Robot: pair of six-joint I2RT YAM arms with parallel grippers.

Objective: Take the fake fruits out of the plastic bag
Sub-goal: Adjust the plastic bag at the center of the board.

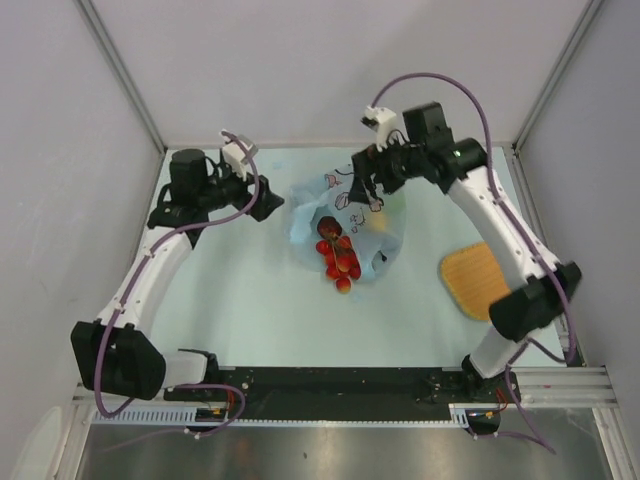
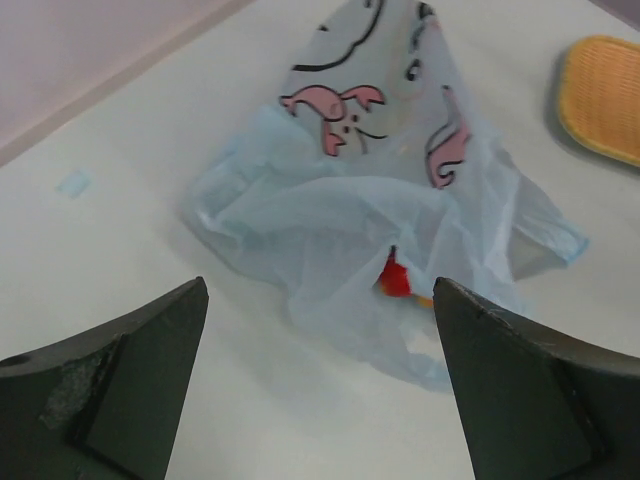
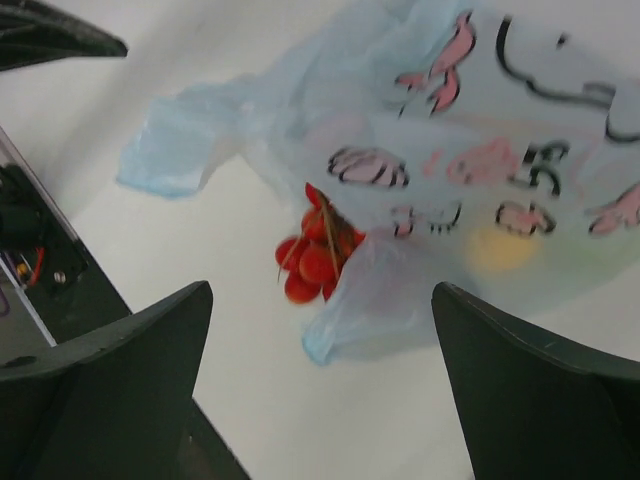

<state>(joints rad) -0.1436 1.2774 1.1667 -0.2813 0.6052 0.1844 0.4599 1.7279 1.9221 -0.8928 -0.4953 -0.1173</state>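
Right end effector (image 3: 320, 292) has its jaws wide apart, clamped on nothing, hanging over the far, printed end of the plastic bag (image 1: 305, 222). Left end effector (image 2: 320, 285) is also fully apart and empty, just beside the bag's left edge. No contact as far as I can tell.

Bag lies crumpled mid-bench (image 1: 250, 310), between the two arms.

Progress, my read: partial at best.
- Cluster of small red fruits (image 1: 340, 262) is half out of the mouth, resting on the bench but touching the film.
- Dark red fruit (image 1: 328, 228) sits just inside the opening.
- Yellow fruit (image 3: 497, 248) shows only through the film, deep in the printed end.
- Green ones not visible, can't say where they are.
- No fruit lies clear of the bag.

Orange tray (image 1: 478, 280) is well apart to the right.

Orientation: bag's long axis runs roughly far-to-near in the overhead view. Mouth points at the near edge, toward the arm bases; the printed end points away. Left to do, as I judge it: everything behind the red cluster has to come out through that near-facing mouth.
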